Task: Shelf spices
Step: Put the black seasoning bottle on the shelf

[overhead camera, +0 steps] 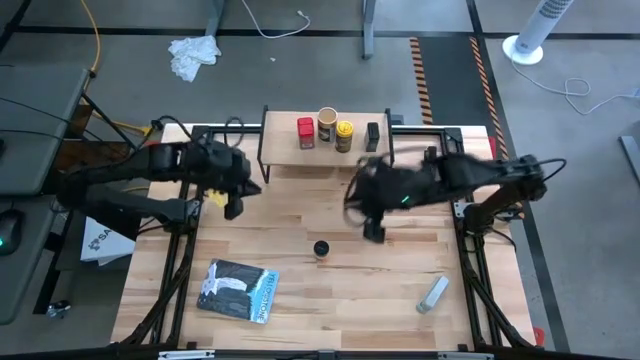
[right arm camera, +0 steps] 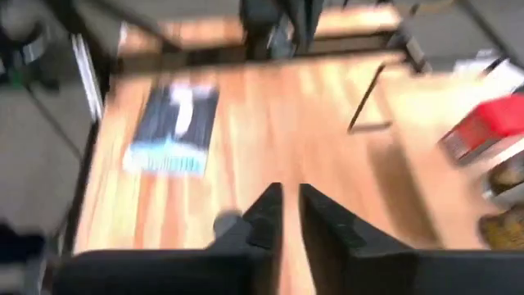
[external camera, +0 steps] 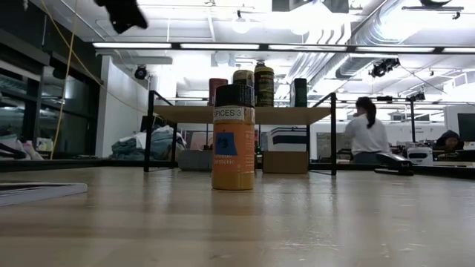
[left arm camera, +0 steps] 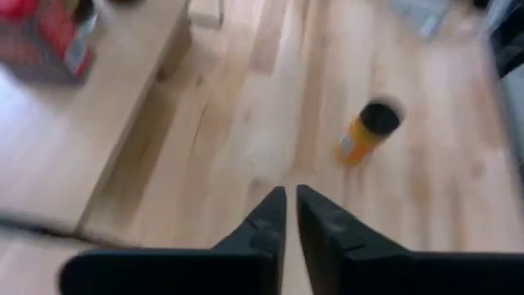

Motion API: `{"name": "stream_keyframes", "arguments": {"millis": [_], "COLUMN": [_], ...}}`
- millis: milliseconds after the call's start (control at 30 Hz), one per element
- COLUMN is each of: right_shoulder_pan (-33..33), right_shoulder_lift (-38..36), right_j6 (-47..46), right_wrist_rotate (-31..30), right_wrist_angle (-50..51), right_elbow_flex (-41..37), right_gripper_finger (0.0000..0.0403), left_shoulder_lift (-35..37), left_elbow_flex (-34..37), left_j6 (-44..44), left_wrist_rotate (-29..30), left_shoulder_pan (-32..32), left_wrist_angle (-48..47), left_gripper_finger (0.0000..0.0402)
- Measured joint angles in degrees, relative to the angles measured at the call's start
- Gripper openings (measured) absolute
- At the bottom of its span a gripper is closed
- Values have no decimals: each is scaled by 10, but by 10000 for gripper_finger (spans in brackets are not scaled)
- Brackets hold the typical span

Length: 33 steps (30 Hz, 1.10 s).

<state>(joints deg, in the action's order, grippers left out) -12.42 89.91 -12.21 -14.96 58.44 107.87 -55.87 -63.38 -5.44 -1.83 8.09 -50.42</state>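
On the counter [overhead camera: 300, 290] stands the amber jar [overhead camera: 321, 249], alone between our left hand [overhead camera: 234, 207] and right hand [overhead camera: 372, 231], both nearly pressed together and empty. Four spices sit on the shelf [overhead camera: 280, 150] beyond. A fast, blurred approach could topple the jar.

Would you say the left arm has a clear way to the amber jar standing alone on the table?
Probably yes. The amber jar stands upright on bare wood, apart from the shelf and the blue-grey case. The left gripper, empty, has only open table between.
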Motion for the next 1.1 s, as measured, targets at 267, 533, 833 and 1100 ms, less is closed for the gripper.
{"name": "stream_keyframes", "arguments": {"millis": [267,533,833,1100], "right_shoulder_pan": [-22,-27,-26,-27], "right_shoulder_lift": [146,248,255,284], "right_j6": [77,-3,-151,-214], "right_wrist_rotate": [-14,-6,97,70], "right_wrist_angle": [-27,-46,-34,-52], "right_elbow_flex": [0,0,0,0], "right_gripper_finger": [192,283,287,287], "left_shoulder_lift": [18,52,64,64], "left_elbow_flex": [0,-1,-1,-1], "left_j6": [-104,-175,-132,-76], "left_wrist_rotate": [102,101,103,92], "left_shoulder_pan": [-42,-45,-45,-45], "left_wrist_angle": [-37,-52,-53,-56], "left_gripper_finger": [144,239,266,267]}}
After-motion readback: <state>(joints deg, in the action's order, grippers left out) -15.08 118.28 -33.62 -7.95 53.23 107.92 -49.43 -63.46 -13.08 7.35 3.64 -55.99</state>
